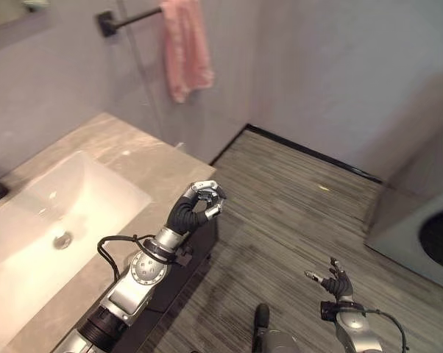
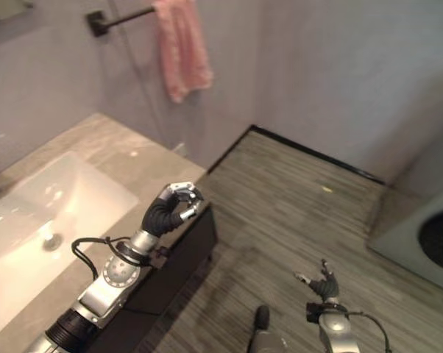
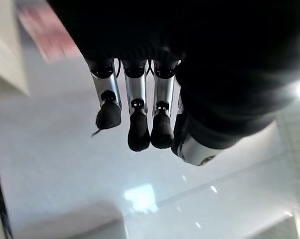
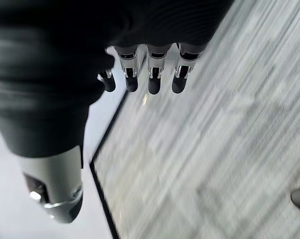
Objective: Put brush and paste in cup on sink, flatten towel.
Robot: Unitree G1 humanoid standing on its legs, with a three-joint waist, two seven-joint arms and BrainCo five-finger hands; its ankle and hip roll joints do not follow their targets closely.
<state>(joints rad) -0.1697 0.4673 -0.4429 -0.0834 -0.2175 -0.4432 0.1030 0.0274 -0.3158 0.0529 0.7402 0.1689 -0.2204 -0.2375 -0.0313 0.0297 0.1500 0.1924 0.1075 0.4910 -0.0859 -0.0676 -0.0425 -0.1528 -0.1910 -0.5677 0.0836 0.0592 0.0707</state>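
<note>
Your silver-grey left arm reaches up from the lower left, its left hand (image 1: 201, 204) raised with fingers curled inward, holding nothing; your right hand (image 1: 336, 283) sits low at the lower right, fingers loosely spread

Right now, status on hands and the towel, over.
Left hand fingers curled, empty, over counter edge. Right hand open, low over floor. Pink towel bunched on wall bar, untouched. Nothing in the way.
</note>
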